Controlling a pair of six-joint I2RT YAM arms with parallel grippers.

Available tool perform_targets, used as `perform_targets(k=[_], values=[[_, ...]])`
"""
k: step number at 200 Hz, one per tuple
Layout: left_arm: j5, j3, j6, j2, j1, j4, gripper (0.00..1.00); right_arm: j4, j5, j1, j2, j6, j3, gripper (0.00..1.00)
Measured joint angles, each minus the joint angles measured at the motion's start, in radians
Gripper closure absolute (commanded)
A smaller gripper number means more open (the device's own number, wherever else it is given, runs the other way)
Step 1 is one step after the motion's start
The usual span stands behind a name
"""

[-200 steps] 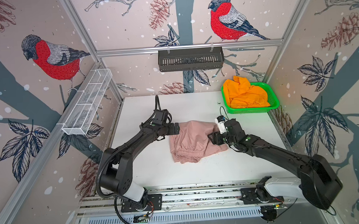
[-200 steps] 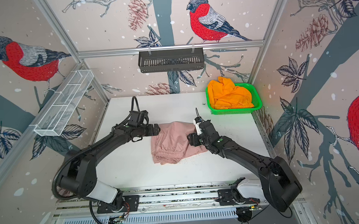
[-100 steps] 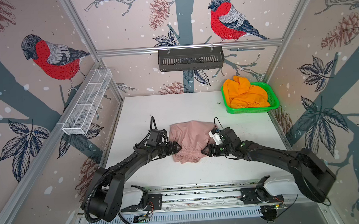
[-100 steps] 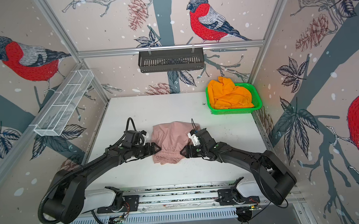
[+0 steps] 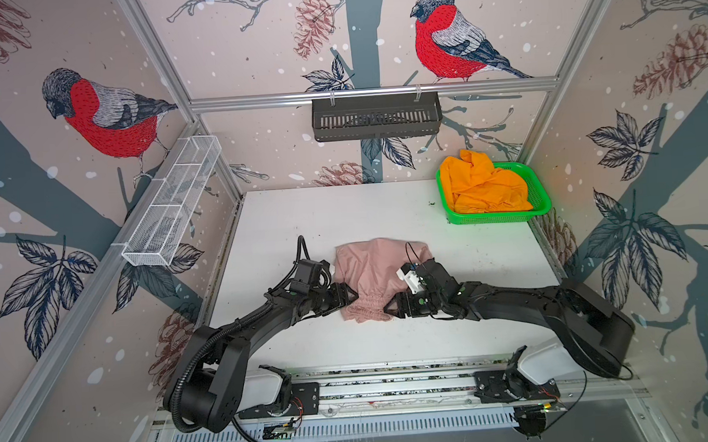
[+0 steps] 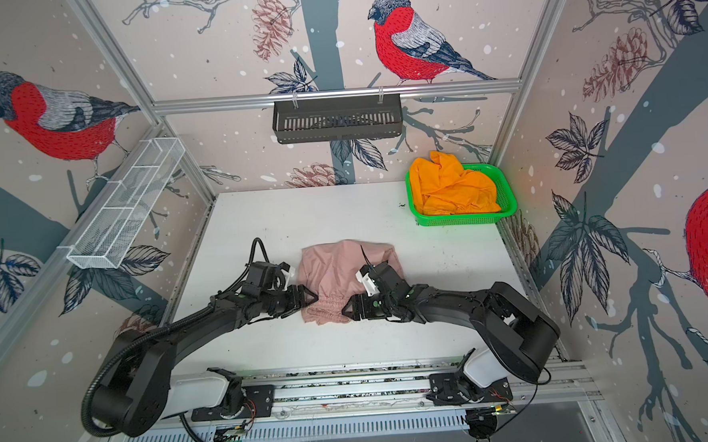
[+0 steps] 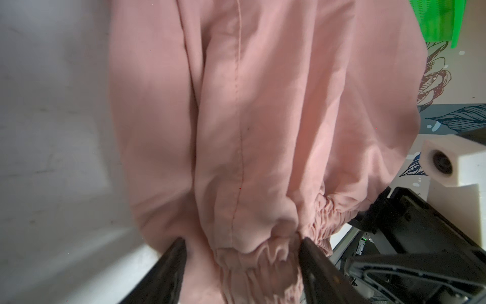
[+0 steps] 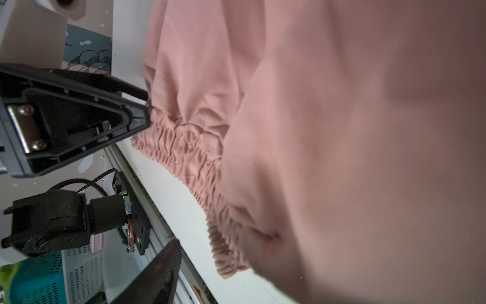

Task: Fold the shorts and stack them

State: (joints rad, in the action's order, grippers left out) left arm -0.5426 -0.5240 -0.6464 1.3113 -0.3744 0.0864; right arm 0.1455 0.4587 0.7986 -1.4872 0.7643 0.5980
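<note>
**Desk:** When you look down the feed, where are the shorts?

**Operator:** I see the pink shorts [image 5: 371,271] lying mid-bench [image 5: 343,214], waistband [image 5: 367,310] toward 6 o'clock. The orange shorts [image 5: 483,186] sit bunched in the green basket [image 5: 544,197] at 1 o'clock.

**Desk:** Fingers?

**Operator:** My left fingers [image 7: 171,268] stand parted, straddling the waistband's 9 o'clock end without pinching it. My right fingers [image 8: 157,273] are at the 3 o'clock end (only one shows, clear of the cloth) and grip nothing I can see.
</note>
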Motion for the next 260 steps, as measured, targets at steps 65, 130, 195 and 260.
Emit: perform_targets(k=[65,130,195,260], values=[[0.009,-0.015,0.027,0.002,0.000,0.018,0.63,-0.166,-0.184,0.118,-0.097,-0.074,0.200,0.38],[0.023,-0.005,0.045,0.030,0.000,0.034,0.79,-0.340,-0.327,0.217,-0.208,-0.145,0.319,0.38],[0.030,-0.041,0.071,0.026,0.000,0.084,1.00,-0.446,-0.442,0.247,-0.211,-0.196,0.397,0.91],[0.044,-0.119,0.096,-0.039,0.000,0.143,1.00,-0.588,-0.586,0.247,-0.183,-0.332,0.538,0.95]])
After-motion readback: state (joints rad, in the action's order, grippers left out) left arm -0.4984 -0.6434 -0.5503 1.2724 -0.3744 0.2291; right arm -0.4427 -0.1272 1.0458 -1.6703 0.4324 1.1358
